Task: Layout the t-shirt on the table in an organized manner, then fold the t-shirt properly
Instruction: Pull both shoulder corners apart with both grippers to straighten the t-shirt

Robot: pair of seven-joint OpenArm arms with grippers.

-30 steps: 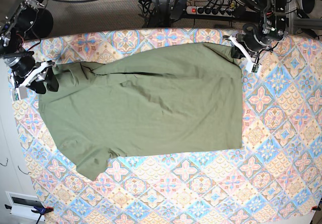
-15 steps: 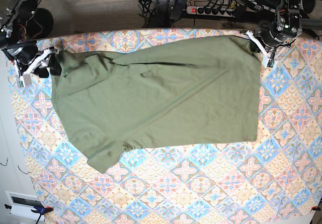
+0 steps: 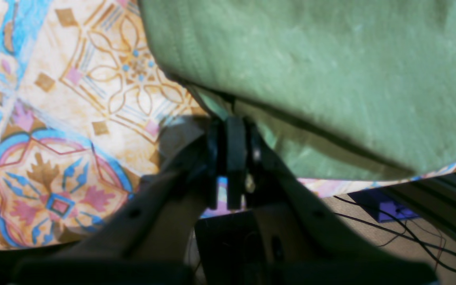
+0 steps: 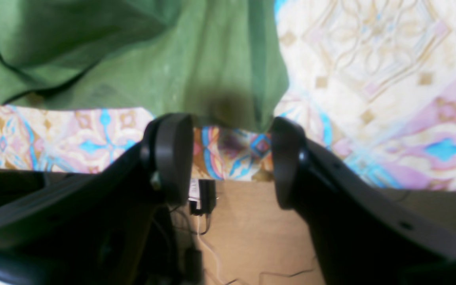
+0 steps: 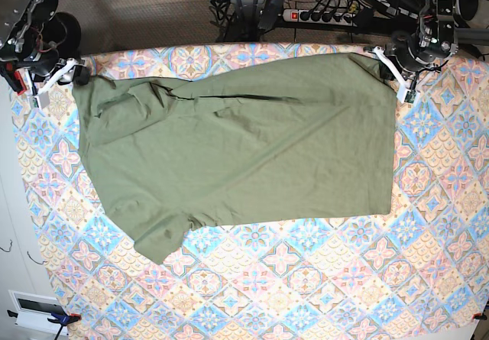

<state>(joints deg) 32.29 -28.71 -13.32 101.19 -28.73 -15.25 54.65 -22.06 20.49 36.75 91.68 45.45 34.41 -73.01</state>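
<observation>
Two corners of the olive-green t-shirt [image 5: 237,153] sit at the far edge of the counter [image 5: 428,225], one at the upper left of the base view and one at the upper right, so the garment spans the upper half of the frame and lies mostly flat, with a short sleeve [image 5: 157,237] trailing toward the lower left. That spread reads as the laying-out step: tension between opposite corners would pull the cloth open before any fold. Creases remain near the upper-left shoulder, so I judge the smoothing unfinished.

At the upper right of the base view, the left pincer [image 5: 399,72] is pressed together on the shirt's hem corner; the left wrist view shows its pads [image 3: 234,158] meeting with a sliver of green fabric caught between them. At the upper left, the right pincer [image 5: 65,76] stands spread; in the right wrist view its pads [image 4: 172,156] flank the cloth's edge without closing on it, with patterned counter showing between them.
</observation>
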